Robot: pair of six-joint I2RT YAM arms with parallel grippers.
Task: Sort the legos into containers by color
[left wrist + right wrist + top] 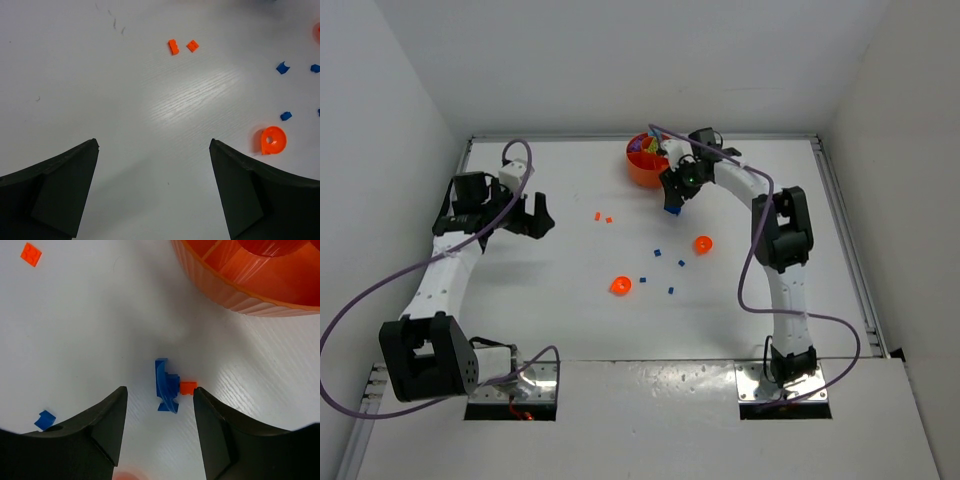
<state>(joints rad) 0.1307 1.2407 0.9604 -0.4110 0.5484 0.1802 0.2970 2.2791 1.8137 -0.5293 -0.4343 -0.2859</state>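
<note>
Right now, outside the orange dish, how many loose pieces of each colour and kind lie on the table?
Blue pieces: 5
Small orange bricks: 3
Rounded orange pieces: 2
Total: 10
</note>
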